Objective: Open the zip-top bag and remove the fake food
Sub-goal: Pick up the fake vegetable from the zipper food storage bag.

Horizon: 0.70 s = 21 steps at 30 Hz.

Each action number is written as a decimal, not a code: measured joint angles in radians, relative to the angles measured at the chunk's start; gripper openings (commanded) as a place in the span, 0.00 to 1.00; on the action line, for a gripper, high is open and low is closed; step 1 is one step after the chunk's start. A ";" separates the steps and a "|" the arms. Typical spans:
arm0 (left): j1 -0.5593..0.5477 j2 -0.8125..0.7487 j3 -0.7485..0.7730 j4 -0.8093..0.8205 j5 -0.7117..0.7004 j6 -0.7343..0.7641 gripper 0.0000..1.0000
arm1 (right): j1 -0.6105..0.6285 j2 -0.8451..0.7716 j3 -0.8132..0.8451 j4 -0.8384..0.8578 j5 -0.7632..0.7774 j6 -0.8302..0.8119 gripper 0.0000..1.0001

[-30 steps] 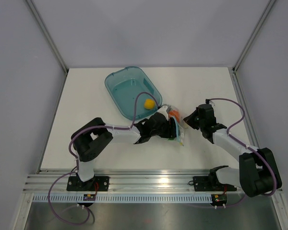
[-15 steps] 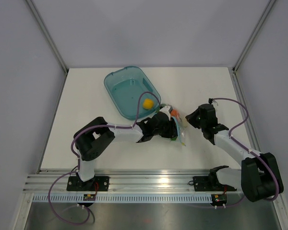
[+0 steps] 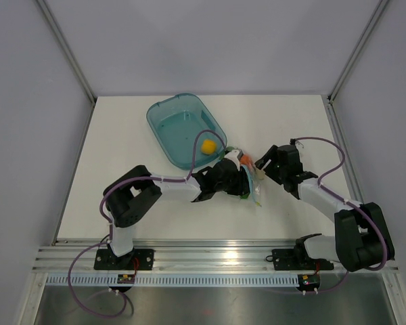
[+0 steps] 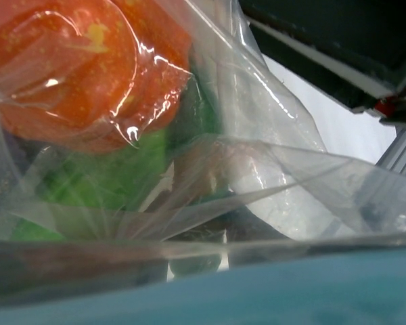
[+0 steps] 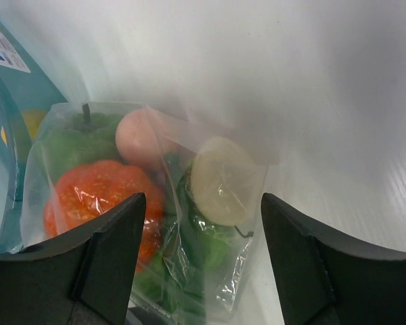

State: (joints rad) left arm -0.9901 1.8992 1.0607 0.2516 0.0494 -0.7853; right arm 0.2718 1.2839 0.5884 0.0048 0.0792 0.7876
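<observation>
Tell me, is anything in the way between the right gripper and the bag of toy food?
Nothing visible. In the right wrist view the right gripper stands open with the bag straight ahead on the white table, no object between. The toy food itself sits behind the bag's clear plastic.

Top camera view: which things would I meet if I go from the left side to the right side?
Left arm's base → teal tub → bag of toy food → right arm's base. The lemon lies inside the tub, so it has no place of its own in the order.
</observation>
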 measured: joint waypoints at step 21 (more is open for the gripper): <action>0.000 -0.013 -0.028 0.027 0.022 -0.001 0.20 | 0.000 0.159 0.095 -0.003 0.071 -0.051 0.02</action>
State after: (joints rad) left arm -0.9901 1.8862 1.0325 0.2790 0.0715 -0.7860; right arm 0.2722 1.4433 0.6834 0.0021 0.1501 0.7361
